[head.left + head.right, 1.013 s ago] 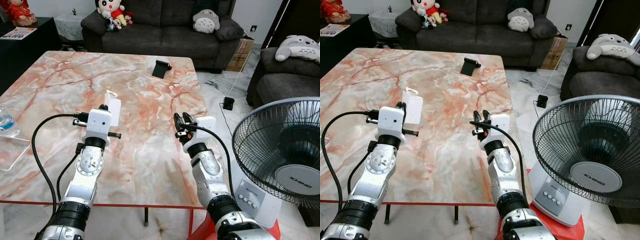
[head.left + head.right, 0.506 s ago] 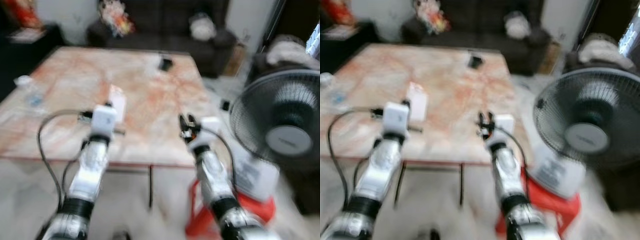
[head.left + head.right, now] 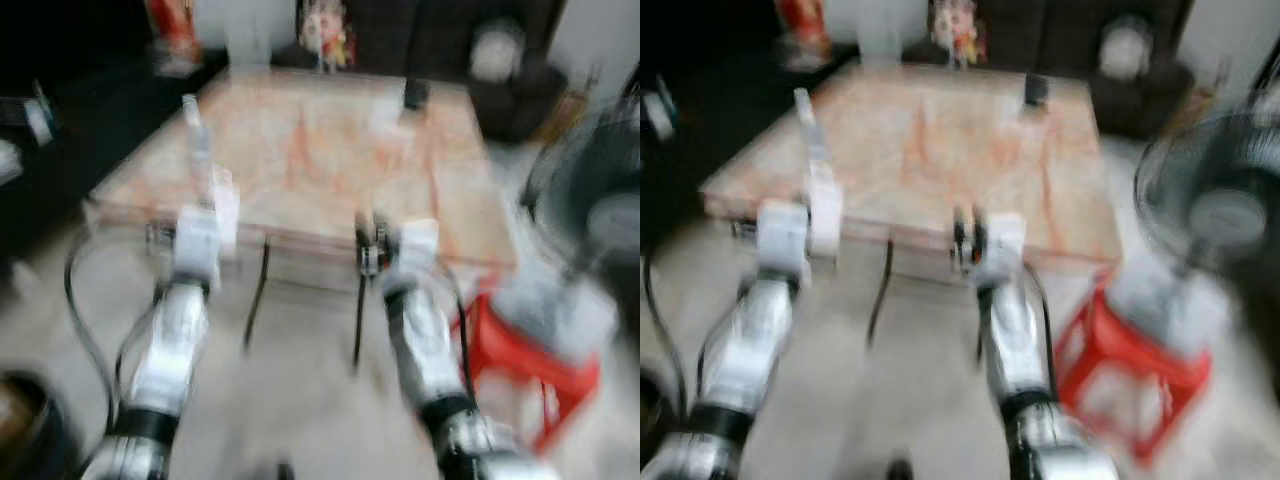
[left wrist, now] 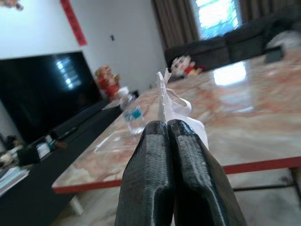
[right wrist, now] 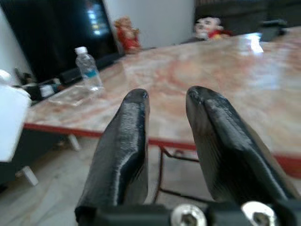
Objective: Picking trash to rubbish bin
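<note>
Filling the middle of the blurred head views, a marble table (image 3: 330, 140) with a red rim stands on thin dark legs over a pale floor (image 3: 300, 400). Beyond its far edge runs a dark sofa (image 3: 1080, 40) with soft toys on it, and along the table's left side a long black cabinet (image 4: 28, 188) carries a dark television (image 4: 42, 89). Off the table's right edge stands a fan (image 3: 1210, 210), with a red stool (image 3: 1130, 370) on the floor just beneath it.

Both silver arms reach forward, short of the table's near edge. The left gripper (image 4: 168, 129) has its two black fingers pressed together on a piece of white trash (image 4: 174, 106), a thin crumpled wrapper that sticks up past the fingertips; in the head view it shows as a white scrap (image 3: 226, 205) held up in front of the table's near left corner, off the tabletop. The right gripper (image 5: 167, 101) hangs empty before the near edge, its fingers (image 5: 127, 136) parted by a narrow gap.

A clear water bottle (image 4: 133, 113) with a blue label stands upright near the table's left edge, beside a clear flat tray (image 5: 70, 94). A small dark object (image 3: 1036, 90), too blurred to tell, sits by the far edge.
</note>
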Tool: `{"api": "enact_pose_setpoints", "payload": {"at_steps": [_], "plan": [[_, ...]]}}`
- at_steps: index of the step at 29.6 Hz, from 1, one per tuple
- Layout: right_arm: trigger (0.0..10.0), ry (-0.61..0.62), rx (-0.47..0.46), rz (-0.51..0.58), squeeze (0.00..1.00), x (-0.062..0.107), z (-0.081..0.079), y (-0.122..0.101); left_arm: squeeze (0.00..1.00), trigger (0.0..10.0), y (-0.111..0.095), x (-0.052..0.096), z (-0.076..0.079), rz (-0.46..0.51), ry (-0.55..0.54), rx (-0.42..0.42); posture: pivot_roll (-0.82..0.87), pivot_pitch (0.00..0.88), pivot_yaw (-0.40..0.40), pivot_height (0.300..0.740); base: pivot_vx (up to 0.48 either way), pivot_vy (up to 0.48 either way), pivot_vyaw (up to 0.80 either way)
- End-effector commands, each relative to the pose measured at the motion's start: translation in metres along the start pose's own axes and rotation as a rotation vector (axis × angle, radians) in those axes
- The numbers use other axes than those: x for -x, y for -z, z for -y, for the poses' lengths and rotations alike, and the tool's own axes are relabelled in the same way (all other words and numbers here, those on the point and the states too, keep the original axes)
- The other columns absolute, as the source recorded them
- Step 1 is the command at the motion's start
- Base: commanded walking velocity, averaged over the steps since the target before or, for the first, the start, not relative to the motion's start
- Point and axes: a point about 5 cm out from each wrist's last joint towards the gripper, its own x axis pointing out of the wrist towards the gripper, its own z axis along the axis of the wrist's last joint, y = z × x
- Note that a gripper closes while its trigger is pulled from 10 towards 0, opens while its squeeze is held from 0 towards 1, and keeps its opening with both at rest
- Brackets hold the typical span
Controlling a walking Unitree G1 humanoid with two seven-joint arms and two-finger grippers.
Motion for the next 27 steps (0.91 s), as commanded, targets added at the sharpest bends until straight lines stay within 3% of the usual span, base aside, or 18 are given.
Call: {"api": "enact_pose_setpoints", "payload": {"at_steps": [1, 6, 10, 11, 13, 15, 17, 18, 20, 22, 23, 24, 26, 27], "plan": [[10.0, 0.008, 0.003, 0.027, 0.0, -0.005, 0.002, -0.009, 0.0, 10.0, -0.007, -0.004, -0.001, 0.032, 0.002, -0.001, -0.02, 0.0, -0.037, 0.74, -0.307, 0.0, 0.0], [10.0, 0.039, -0.017, -0.007, 0.0, -0.001, 0.012, -0.003, 0.0, 10.0, 0.0, -0.001, -0.003, -0.003, -0.002, 0.001, -0.03, 0.0, -0.039, 0.74, -0.301, 0.0, 0.0], [10.0, 0.081, -0.045, -0.078, 0.0, 0.009, 0.024, 0.011, 0.0, 10.0, 0.019, 0.007, -0.004, -0.089, -0.013, 0.001, -0.03, 0.0, -0.04, 0.74, 0.0, 0.0, 0.0], [10.0, 0.122, -0.059, -0.134, 0.0, 0.017, 0.033, 0.022, 0.0, 10.0, 0.037, 0.014, -0.006, -0.183, -0.015, 0.044, -0.03, 0.0, -0.04, 0.74, 0.0, 0.0, 0.0], [10.0, 0.153, -0.068, -0.18, 0.0, 0.026, 0.041, 0.031, 0.0, 10.0, 0.05, 0.022, -0.007, -0.243, -0.019, 0.065, -0.03, 0.0, -0.043, 0.74, 0.0, 0.0, 0.0], [10.0, 0.206, -0.077, -0.294, 0.0, 0.046, 0.054, 0.051, 0.0, 10.0, 0.078, 0.041, -0.008, -0.383, -0.005, 0.098, -0.03, 0.0, -0.043, 0.74, 0.0, 0.0, 0.0], [10.0, 0.229, -0.068, -0.369, 0.0, 0.061, 0.061, 0.064, 0.0, 10.0, 0.093, 0.055, -0.011, -0.463, -0.018, 0.116, -0.03, 0.0, -0.045, 0.74, 0.0, 0.0, 0.0], [10.0, 0.257, -0.076, -0.436, 0.0, 0.075, 0.067, 0.075, 0.0, 10.0, 0.108, 0.069, -0.012, -0.549, -0.022, 0.128, -0.03, 0.0, -0.046, 0.74, 0.0, 0.0, 0.0], [10.0, 0.268, -0.08, -0.458, 0.0, 0.08, 0.069, 0.078, 0.0, 10.0, 0.112, 0.073, -0.013, -0.574, -0.024, 0.125, -0.03, 0.0, -0.046, 0.74, 0.0, 0.0, 0.0], [10.0, 0.331, -0.072, -0.61, 0.0, 0.115, 0.079, 0.101, 0.0, 10.0, 0.137, 0.106, -0.02, -0.731, -0.07, 0.139, -0.03, 0.0, -0.047, 0.74, 0.0, 0.0, 0.0], [10.0, 0.331, -0.072, -0.61, 0.0, 0.115, 0.079, 0.101, 0.0, 10.0, 0.137, 0.106, -0.02, -0.731, -0.07, 0.139, -0.03, 0.0, -0.047, 0.74, 0.0, 0.0, 0.0], [10.0, 0.349, -0.078, -0.653, 0.0, 0.127, 0.08, 0.108, 0.0, 10.0, 0.145, 0.117, -0.022, -0.781, -0.065, 0.129, -0.03, 0.0, -0.047, 0.74, 0.0, 0.0, 0.0], [10.0, 0.356, -0.083, -0.69, 0.0, 0.136, 0.081, 0.113, 0.0, 10.0, 0.15, 0.127, -0.022, -0.82, -0.058, 0.123, -0.03, 0.0, -0.047, 0.74, 0.0, 0.0, 0.0], [10.0, 0.366, -0.089, -0.744, 0.0, 0.149, 0.079, 0.121, 0.0, 10.0, 0.157, 0.14, -0.022, -0.879, -0.059, 0.137, -0.02, 0.0, -0.046, 0.74, 0.0, 0.0, 0.0]]}}
